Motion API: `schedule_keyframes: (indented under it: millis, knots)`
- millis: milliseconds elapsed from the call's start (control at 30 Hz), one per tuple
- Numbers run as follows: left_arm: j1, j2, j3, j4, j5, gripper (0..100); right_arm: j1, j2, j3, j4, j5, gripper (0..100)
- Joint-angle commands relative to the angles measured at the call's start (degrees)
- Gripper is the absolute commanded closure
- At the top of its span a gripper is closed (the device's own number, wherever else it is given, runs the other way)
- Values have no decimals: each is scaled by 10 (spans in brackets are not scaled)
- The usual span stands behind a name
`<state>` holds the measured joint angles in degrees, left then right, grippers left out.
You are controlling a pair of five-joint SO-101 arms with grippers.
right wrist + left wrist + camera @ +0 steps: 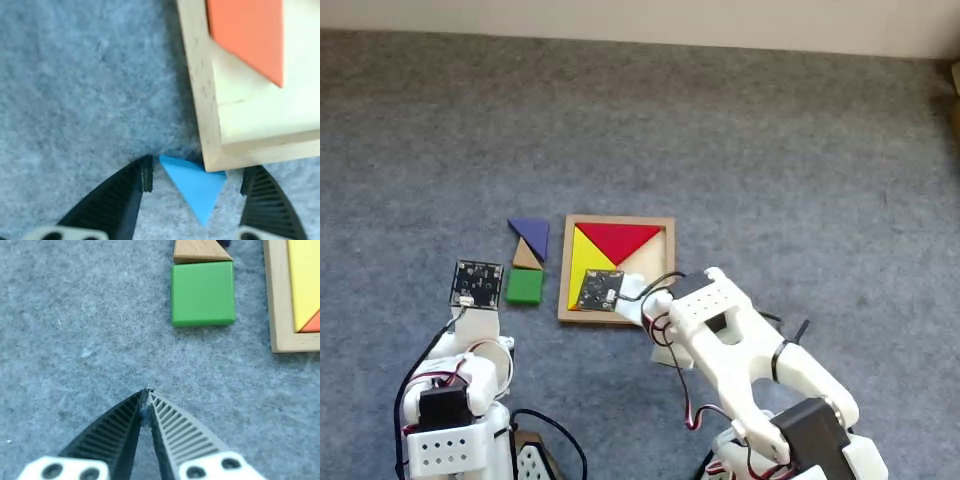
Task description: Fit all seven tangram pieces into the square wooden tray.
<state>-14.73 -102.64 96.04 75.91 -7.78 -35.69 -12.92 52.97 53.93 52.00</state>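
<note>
The right gripper [198, 176] hangs open low over the carpet [770, 150], one finger on each side of a small light blue triangle [196, 189]. This piece lies flat against an outer corner of the wooden tray [207, 105]; whether its edge is tucked under that corner or only touches it cannot be told. Inside the tray sit a red triangle [617, 240], a yellow triangle [584, 262] and an orange piece [250, 35]. A dark blue piece [531, 235], a tan triangle [527, 256] and a green square [524, 287] lie on the carpet just beside the tray, on the left arm's side. The left gripper [146, 402] is closed on nothing, near the green square but apart from it. The likely trouble lies in the pinch on the light blue triangle. The piece is thin and flat on soft pile, so the fingers may ride over it. Its slanted sides could also let it squirt out as the fingers close. One finger sits close to the tray's corner, so closing or lifting there could knock the tray and shift the three pieces already seated. If the triangle is caught under the corner, pulling it could drag the tray along.
</note>
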Motion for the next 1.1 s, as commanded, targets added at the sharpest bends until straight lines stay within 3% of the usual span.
schedule_keyframes:
  millis: [0, 200, 633, 900, 1067]
  knots:
    - [-10, -22, 11, 1, -5, 994, -1, 5, 4, -1, 5, 734]
    - [-10, -22, 11, 1, -5, 994, 13, 5, 3, -1, 6, 841]
    - [-43, -22, 11, 1, -5, 994, 51, 2, 1, -1, 3, 848]
    - [-54, -22, 11, 1, -5, 994, 55, -110, 4, 58, 2, 848]
    - [-55, -22, 11, 1, -5, 994, 53, -127, 7, 37, 3, 848]
